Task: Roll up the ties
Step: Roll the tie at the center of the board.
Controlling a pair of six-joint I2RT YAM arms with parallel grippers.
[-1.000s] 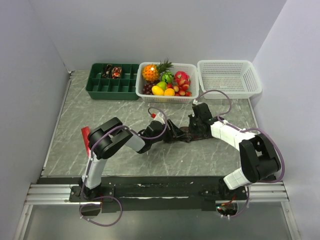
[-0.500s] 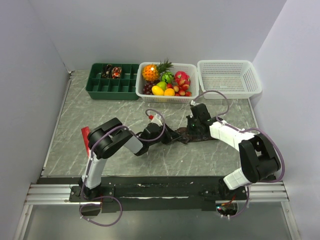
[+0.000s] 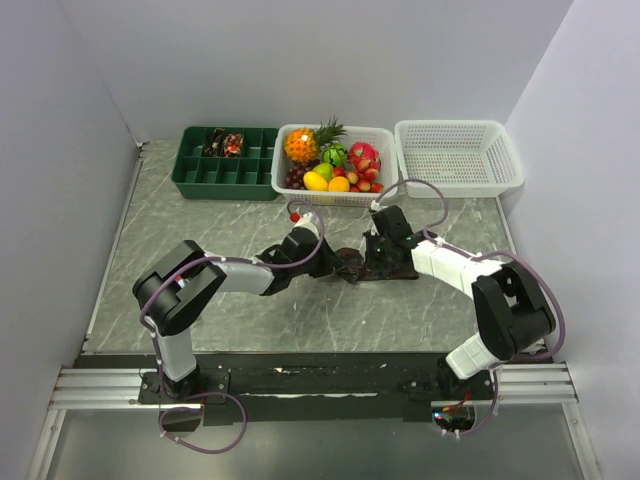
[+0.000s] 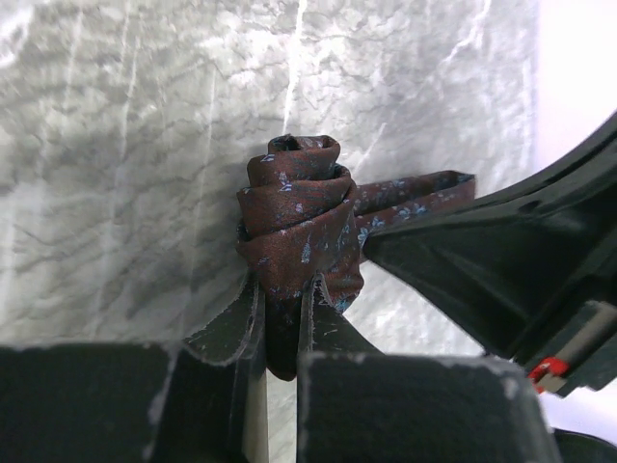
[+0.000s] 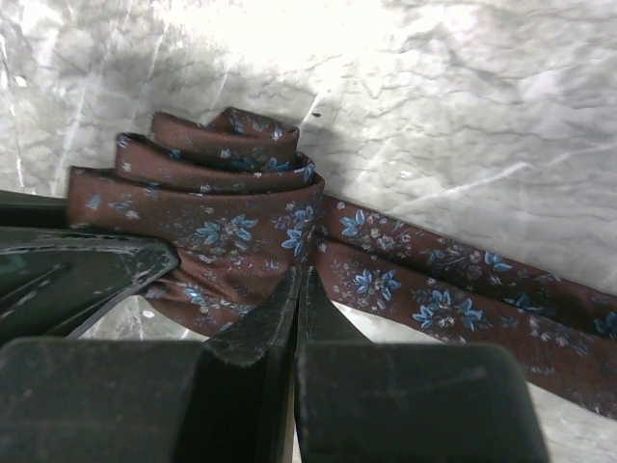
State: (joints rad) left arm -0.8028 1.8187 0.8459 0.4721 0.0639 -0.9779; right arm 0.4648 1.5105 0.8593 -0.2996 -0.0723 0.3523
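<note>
Tie: half-rolled, centre of table. Blue floral print legible in wrist views only (overhead: dark lump). Left gripper clamped on coil; right gripper pinched shut on coil edge.

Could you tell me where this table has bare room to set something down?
Bare marble lies between the green tray and the left arm, and along the near edge between it and the right arm. The centre is crowded: left claw and right claw pinch the half-rolled tie there.

Green tray, fruit basket (pineapple on its side), white basket, marble table
</note>
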